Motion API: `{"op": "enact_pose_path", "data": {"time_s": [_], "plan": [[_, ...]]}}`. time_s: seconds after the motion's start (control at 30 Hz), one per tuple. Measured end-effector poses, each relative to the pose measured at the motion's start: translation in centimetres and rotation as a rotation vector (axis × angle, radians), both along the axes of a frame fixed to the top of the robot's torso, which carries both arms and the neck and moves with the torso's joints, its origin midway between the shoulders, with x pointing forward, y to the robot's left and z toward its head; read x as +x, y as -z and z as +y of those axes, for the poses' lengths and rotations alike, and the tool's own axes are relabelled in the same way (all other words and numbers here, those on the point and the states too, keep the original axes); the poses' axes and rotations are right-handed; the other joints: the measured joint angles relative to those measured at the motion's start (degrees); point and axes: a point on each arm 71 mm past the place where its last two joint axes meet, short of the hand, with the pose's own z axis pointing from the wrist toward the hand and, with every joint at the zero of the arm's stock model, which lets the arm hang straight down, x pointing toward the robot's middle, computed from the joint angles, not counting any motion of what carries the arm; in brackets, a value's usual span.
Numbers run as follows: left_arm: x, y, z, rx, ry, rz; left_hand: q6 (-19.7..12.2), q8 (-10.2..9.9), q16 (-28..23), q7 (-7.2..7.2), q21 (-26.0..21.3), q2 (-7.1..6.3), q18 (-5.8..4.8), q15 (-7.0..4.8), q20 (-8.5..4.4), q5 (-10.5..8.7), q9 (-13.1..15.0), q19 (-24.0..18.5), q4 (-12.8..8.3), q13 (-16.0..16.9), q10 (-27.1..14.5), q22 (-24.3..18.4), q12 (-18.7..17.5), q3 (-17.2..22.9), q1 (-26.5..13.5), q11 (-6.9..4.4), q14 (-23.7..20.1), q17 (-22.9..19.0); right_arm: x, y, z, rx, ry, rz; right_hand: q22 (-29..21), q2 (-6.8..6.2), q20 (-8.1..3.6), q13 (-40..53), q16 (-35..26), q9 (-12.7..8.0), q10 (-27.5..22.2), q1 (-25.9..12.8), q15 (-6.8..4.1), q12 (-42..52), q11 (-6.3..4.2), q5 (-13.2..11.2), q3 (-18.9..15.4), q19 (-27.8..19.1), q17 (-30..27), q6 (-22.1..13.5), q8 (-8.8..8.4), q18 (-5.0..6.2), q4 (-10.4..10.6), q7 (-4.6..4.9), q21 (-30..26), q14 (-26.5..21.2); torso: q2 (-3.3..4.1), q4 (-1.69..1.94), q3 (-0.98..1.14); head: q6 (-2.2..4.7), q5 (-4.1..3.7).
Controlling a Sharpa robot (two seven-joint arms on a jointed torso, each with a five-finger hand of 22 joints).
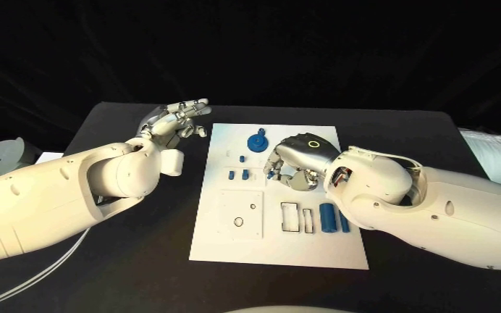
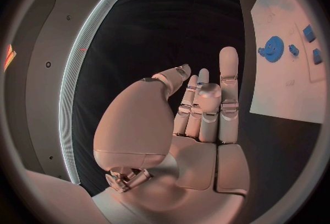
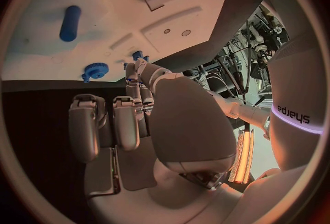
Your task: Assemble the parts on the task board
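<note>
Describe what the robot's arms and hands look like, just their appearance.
Both arms are bulky, smooth white shells. The left hand and right hand are silver metal with jointed segmented fingers. A glowing ring marks the back of the right hand. Thin pale cables trail beneath the left arm.

Left hand [image 2: 199, 119] above black table [image 2: 158, 31], palm exposed, fingers [image 2: 228, 78] extended and apart, holding nothing. Task board [image 2: 285, 86] beside fingertips, not touching hand. Blue gear part [image 2: 274, 48] on board. Three small blue parts [image 2: 309, 33] near gear, farther from hand. Hand clear of all parts.
</note>
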Motion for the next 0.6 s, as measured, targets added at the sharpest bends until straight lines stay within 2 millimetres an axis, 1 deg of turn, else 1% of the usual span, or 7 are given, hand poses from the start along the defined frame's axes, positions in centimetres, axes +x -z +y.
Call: {"op": "enact_pose_path", "data": {"time_s": [0.1,0.17,0.3,0.43,0.6], "plan": [[0.0,0.0,-0.1,-0.001,0.002,0.0,0.0,0.0,0.0,0.0,0.0,0.0,0.0,0.0,0.0,0.0,0.0,0.0,0.0,0.0,0.0,0.0,0.0,0.0,0.0,0.01,0.0,0.0,-0.3,0.7,0.7,0.004,-0.016,0.017,0.0,0.0,0.0,0.0,0.0,-0.1,0.0,0.0,0.0,0.0,0.0,0.0,0.0,0.0,0.0,0.0,-0.07,0.0,0.0,0.04,0.0,0.0,0.07,-0.01,0.04,-0.39,0.68],[0.0,0.0,-0.1,-0.001,0.003,0.001,0.0,0.0,0.0,0.0,0.0,0.0,0.0,0.0,0.0,0.0,0.0,0.0,0.0,0.0,-0.2,0.0,0.0,0.0,0.0,0.2,0.0,0.0,-0.5,1.1,1.1,0.007,-0.026,0.027,0.0,0.0,0.0,0.0,0.0,-0.1,0.0,0.0,0.0,0.0,0.0,0.0,0.0,0.0,0.0,0.0,-0.12,0.0,0.0,0.04,0.0,0.0,0.07,-0.02,0.05,-0.62,0.92],[-0.1,0.0,-0.3,-0.002,0.006,0.001,0.0,0.0,0.0,0.0,0.0,0.0,0.0,0.0,0.0,0.0,0.0,0.0,0.0,0.0,-0.2,0.0,0.0,0.0,0.0,0.2,0.0,0.0,-1.0,1.8,1.8,0.011,-0.046,0.045,0.0,0.0,0.0,0.0,0.0,-0.2,0.0,0.0,0.0,0.0,0.0,0.0,0.0,0.0,0.0,0.0,-0.17,0.0,0.0,0.04,0.0,0.0,0.06,-0.04,0.06,-1.01,1.34],[-0.1,0.0,-0.3,-0.003,0.008,0.002,0.0,0.0,0.0,0.0,0.0,0.0,0.0,0.0,0.0,0.0,0.0,0.0,0.0,0.0,-0.2,0.0,0.0,0.0,0.0,0.2,0.0,0.0,-1.3,2.3,2.3,0.01,-0.061,0.059,0.0,-0.01,0.0,0.0,0.0,-0.2,0.0,0.0,0.0,0.0,0.01,0.0,0.0,0.0,0.0,0.0,-0.22,0.0,0.0,0.04,0.0,0.0,0.05,-0.09,0.07,-1.26,1.59],[-0.1,0.0,-0.3,-0.003,0.009,0.002,0.0,0.0,0.0,0.0,0.0,0.0,-0.01,0.0,0.0,0.0,0.0,0.0,0.0,0.0,-0.2,0.0,0.0,0.0,0.0,0.2,0.0,0.0,-1.4,2.8,2.6,0.003,-0.067,0.073,0.0,-0.01,0.0,0.0,0.0,-0.1,0.0,0.0,0.0,0.0,0.01,-0.1,0.0,0.0,0.0,0.0,-0.27,0.0,0.0,0.05,0.0,0.0,0.03,-0.12,0.07,-1.48,1.67]]}}
